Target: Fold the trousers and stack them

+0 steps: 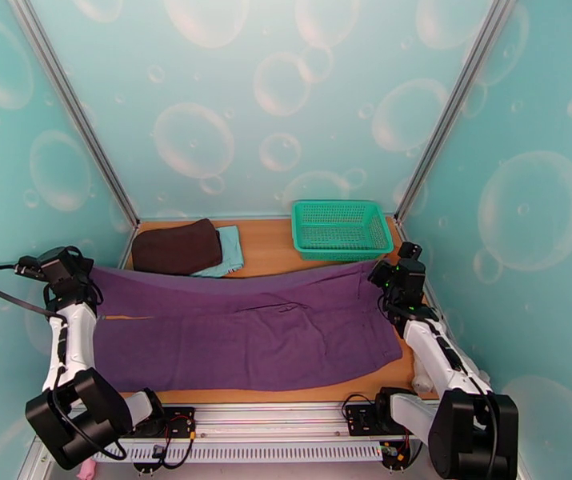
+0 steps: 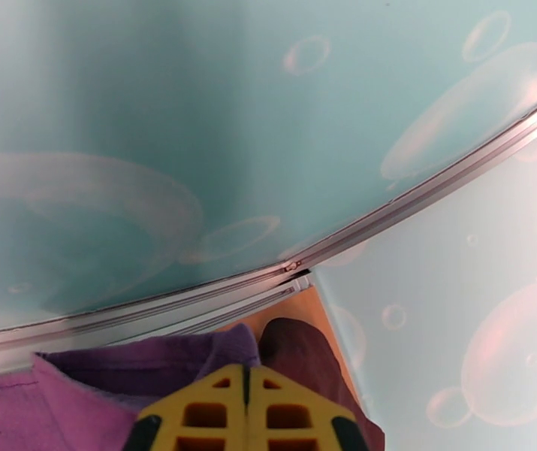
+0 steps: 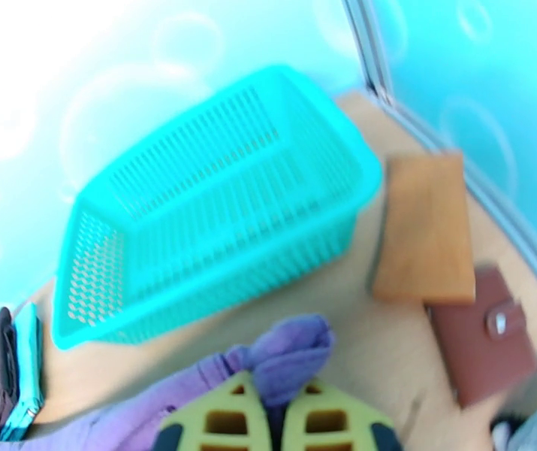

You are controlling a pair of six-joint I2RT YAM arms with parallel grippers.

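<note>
soft, matte purple trousers [image 1: 246, 334] lie spread wide across the smooth wooden table [image 1: 274, 234], with the far edge pulled taut between the arms. the left gripper [image 2: 245, 373] is pinched tight on one corner, and the right gripper [image 3: 277, 392] is clamped on a bunched fold. the rigid mesh green basket [image 1: 340, 228] sits just beyond, and the folded brown cloth [image 1: 175, 246] lies far left.

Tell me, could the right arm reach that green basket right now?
Probably yes: the basket sits just beyond the right gripper with bare table between, but its jaws are shut on the trousers, which would drag along.
</note>
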